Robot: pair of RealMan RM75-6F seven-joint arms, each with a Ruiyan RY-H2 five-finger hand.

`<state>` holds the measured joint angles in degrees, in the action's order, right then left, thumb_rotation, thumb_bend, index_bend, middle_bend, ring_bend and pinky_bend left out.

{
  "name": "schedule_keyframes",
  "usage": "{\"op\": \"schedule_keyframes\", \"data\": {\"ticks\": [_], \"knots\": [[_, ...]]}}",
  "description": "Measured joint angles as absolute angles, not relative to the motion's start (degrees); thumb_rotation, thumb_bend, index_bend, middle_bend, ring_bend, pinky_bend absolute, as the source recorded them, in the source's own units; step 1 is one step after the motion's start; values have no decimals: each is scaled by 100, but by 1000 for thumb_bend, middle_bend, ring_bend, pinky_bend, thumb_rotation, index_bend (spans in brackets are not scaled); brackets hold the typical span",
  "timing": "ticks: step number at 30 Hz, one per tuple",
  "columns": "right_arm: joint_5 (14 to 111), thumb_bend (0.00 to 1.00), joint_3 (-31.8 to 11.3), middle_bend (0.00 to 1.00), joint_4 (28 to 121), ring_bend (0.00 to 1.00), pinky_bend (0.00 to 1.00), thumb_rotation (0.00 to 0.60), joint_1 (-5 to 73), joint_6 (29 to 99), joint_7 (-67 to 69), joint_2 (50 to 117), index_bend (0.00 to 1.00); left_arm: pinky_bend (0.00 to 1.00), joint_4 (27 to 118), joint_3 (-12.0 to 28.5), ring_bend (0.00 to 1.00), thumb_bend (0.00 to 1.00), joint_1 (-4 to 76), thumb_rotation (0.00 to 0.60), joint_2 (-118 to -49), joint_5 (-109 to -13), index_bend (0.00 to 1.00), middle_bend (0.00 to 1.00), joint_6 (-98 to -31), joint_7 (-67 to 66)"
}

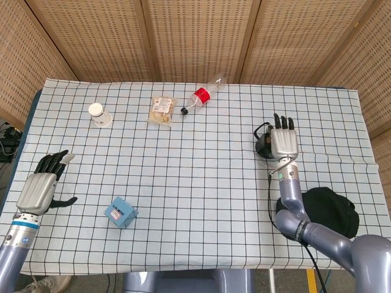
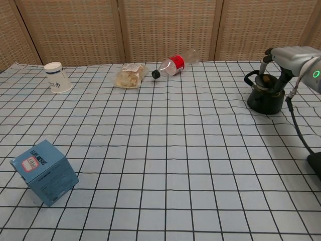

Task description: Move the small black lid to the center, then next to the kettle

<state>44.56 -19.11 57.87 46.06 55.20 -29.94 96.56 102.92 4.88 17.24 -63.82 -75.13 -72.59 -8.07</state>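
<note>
The black kettle (image 2: 263,103) stands at the right of the checked tablecloth; in the head view only its left side (image 1: 263,145) shows from under my right hand (image 1: 283,141). The small black lid (image 2: 266,80) sits low at the kettle's mouth, between the fingers of my right hand (image 2: 291,55), which pinches it from above. The head view hides the lid. My left hand (image 1: 38,189) hovers at the table's left edge, fingers apart, holding nothing.
A blue box (image 1: 121,212) lies front left. A white cup (image 1: 98,114), a snack bag (image 1: 162,110) and a plastic bottle (image 1: 204,94) lie along the back. A black cap (image 1: 321,210) rests front right, near my right arm.
</note>
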Motion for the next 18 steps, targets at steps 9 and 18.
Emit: {"op": "schedule_keyframes", "data": {"ticks": [9, 18], "knots": [[4563, 449, -1962, 87, 5345, 0, 0, 600, 4734, 5385, -2864, 9845, 414, 0, 10297, 498, 0, 79, 1727, 600, -6379, -7476, 69, 0, -7240, -841], [4523, 443, -1958, 81, 5214, 0, 0, 600, 4724, 5365, -2998, 9901, 408, 0, 10304, 481, 0, 78, 1743, 600, -6371, -7456, 69, 0, -7175, -880]]}}
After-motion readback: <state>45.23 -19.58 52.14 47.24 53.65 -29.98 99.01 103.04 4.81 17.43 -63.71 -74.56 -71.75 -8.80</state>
